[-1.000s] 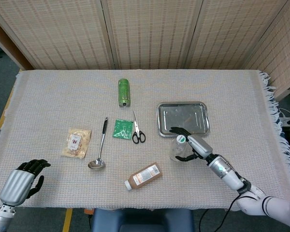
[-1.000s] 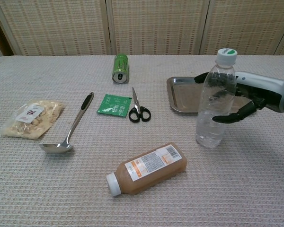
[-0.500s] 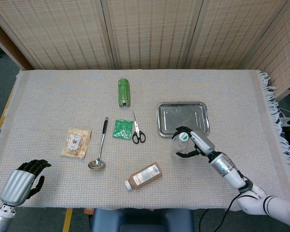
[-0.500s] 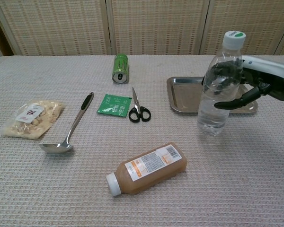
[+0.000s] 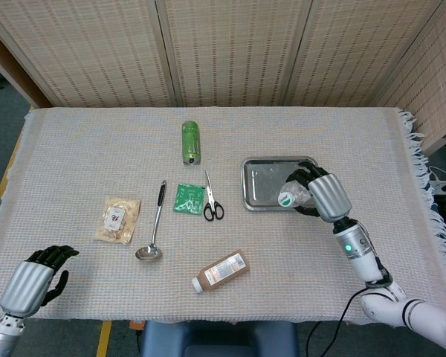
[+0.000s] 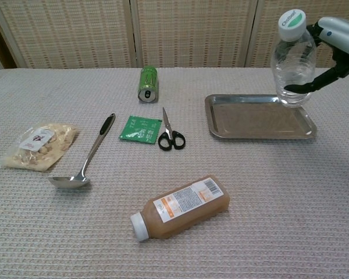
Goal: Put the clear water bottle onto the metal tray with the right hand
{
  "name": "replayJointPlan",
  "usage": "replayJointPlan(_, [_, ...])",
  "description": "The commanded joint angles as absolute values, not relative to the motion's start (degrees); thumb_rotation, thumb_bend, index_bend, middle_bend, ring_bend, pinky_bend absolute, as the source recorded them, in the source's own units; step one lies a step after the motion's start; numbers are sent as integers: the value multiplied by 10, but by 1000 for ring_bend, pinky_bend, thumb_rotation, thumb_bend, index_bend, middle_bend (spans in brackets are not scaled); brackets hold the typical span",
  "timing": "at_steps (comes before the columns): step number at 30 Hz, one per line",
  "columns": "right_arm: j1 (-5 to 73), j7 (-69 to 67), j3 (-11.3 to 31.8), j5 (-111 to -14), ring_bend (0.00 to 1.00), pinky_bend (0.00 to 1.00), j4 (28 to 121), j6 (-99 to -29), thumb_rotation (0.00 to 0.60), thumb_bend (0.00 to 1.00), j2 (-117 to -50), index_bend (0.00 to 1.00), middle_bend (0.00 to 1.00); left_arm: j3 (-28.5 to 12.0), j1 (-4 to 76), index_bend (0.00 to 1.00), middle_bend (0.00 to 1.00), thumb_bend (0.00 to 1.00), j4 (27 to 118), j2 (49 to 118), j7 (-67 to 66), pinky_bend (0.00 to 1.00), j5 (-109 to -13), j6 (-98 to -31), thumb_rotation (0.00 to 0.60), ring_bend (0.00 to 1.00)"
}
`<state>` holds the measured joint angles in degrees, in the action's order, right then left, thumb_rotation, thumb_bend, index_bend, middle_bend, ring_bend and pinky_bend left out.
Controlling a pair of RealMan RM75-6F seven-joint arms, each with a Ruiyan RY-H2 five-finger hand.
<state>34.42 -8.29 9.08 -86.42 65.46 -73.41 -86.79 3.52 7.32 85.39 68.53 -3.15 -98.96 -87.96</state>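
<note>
Chest view: clear plastic water bottle with white cap [image 6: 292, 61] held aloft above the far right part of the rectangular metal tray [image 6: 244, 129], base clear of the tray floor, body roughly upright with a slight lean. Right hand [image 6: 336, 52] wrapped around the bottle from the right side, fingers [image 6: 305, 87] clamped on the lower body. Head view confirms bottle [image 5: 291, 193] over the tray's [image 5: 262, 172] right half, right hand [image 5: 323, 195] gripping it from the near right.

Left hand [image 5: 39, 277] low at the near left table edge, well apart from all items, fingers curled in, holding nothing.

Risks, as judgement:
- Release from height or off vertical likely to tip the bottle; narrow base, smooth tray floor.
- Descent onto the raised tray rim instead of the flat floor likely to leave the bottle canted, then rolling off.
- Thin wall may flex under grip and shift on release.

Limits of view:
- Right hand cut off at the frame edge in chest view; thumb position not determinable.
- Exact gap between bottle base and tray not readable.
- Water level inside hard to make out.
- Left hand absent from chest view.
</note>
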Motion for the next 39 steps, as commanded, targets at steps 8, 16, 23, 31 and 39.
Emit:
replayJointPlan(8, [379,-583,56,-899,188,414,741,-575,600,0,-780,833,472,34,73,300,287,587,852,685,-28,380,-985,-877,600,250])
replayJointPlan(16, [381,-555,47,-911,188,420,646,-598,600,0,-805,833,472,34,73,300,287,587,852,685,-25,381,-985,-877,600,250])
replayJointPlan(23, [352,-202,103,-825,188,427,533,-665,600,0,-895,833,472,34,73,300,287,588,853,684,-27,380,-985,-878,600,250])
replayJointPlan(31, [346,-30,141,-800,188,429,436,-766,600,0,-970,833,472,35,74,302,286,588,854,685,-30,381,-984,-874,600,250])
replayJointPlan(39, [343,-367,79,-845,190,431,634,-642,600,0,-862,833,473,33,72,302,286,587,852,686,-31,381,-988,-882,600,250])
